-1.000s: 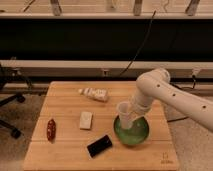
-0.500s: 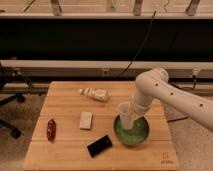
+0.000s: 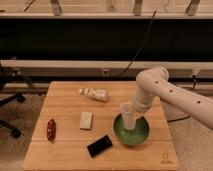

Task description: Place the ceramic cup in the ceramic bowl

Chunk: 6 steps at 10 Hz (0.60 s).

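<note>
Ceramic cup (image 3: 128,115) upright inside the green ceramic bowl (image 3: 142,135), toward its back-left rim. Gripper (image 3: 135,106) just above the bowl, at the cup's upper right side, touching it.

Robot arm (image 3: 175,97), white, is entering from the right edge & reaching toward centre, w/ forearm sloping up to a rounded elbow joint, then bending downward. Wrist section is pointing down & slightly left. Gripper (image 3: 134,111) is sitting at the arm's lower end, just beneath the wrist, low over the work surface; it is largely hidden by the wrist housing.
</note>
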Available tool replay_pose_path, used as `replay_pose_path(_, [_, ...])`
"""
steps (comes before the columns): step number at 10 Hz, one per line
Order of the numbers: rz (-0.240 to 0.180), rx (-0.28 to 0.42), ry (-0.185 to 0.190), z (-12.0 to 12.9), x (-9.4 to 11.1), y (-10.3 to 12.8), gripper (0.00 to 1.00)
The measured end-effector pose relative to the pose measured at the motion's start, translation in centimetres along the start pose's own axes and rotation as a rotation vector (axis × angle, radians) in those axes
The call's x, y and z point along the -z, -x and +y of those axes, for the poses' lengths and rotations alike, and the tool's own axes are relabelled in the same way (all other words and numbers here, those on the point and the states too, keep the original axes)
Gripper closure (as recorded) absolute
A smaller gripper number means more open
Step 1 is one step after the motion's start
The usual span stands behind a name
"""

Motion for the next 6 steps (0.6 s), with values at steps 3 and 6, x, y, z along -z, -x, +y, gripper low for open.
replay_pose_path(3, [-0.005,-0.018,0.004,0.14,0.0,-0.62,0.2])
replay_pose_path(6, [-0.018,-0.015,-0.002,0.61,0.85,-0.27,0.2])
